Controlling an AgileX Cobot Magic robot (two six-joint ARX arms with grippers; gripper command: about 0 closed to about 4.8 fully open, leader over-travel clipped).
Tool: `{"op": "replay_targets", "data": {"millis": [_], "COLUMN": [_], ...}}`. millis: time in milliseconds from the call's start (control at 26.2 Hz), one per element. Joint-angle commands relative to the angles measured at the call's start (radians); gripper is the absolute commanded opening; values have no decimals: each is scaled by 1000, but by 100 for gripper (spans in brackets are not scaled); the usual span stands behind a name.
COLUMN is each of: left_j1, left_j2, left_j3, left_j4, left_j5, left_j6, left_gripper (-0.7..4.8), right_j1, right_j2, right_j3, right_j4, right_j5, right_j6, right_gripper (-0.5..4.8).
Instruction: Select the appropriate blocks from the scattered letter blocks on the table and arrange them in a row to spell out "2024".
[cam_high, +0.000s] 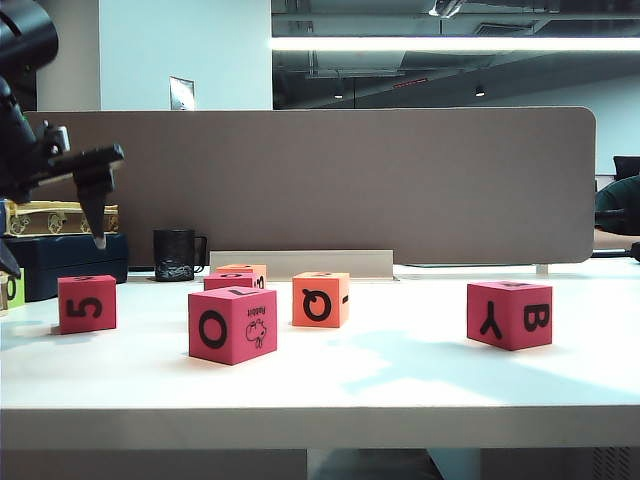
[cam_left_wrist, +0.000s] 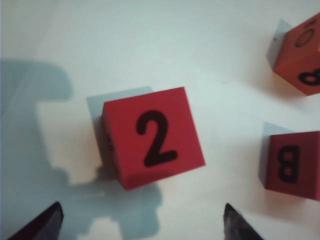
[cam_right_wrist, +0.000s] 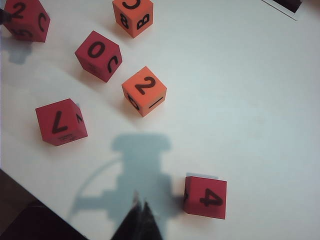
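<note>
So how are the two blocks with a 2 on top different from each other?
The pink-red 2 block lies under the open left hand, with nothing touching it; the orange 2 block sits among other blocks with no hand over it. The shut right hand is nearer the 4 block. Both are cubes with a bold black 2 facing up.

Left tool (cam_left_wrist: 141, 222) above "2" block (cam_left_wrist: 152, 142), bare table (cam_left_wrist: 150, 45) around.

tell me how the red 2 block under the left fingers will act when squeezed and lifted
The red 2 block sits flat-faced on the table, so it probably won't roll. It looks matte, likely grippy, not slippery. The left fingers stand wide either side, so a centred squeeze seems workable.
</note>
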Motion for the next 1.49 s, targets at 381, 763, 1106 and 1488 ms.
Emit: {"op": "replay_targets", "data": {"millis": [381,763,1106,1488], "left_j1": [-52,-121,-124,-123], "left_j2": [59,59,59,147], "left_j3": [2,5,10,10], "left_j4": [66,55,110,158], "left_j5": [-54,-159,-208,-220], "left_j6": [-32,-55,-29,26], "left_gripper": [479,446,416,417], "right_j1": [1,1,1,1], "right_j2": [-5,-5,-5,-5], "right_j3": [4,4,4,4], "right_j4": [18,13,5,5], "right_j5": [-18,-18,-18,-22], "right_j6": [2,2,2,2], "right_gripper": [-2,-2,-2,-2]}}
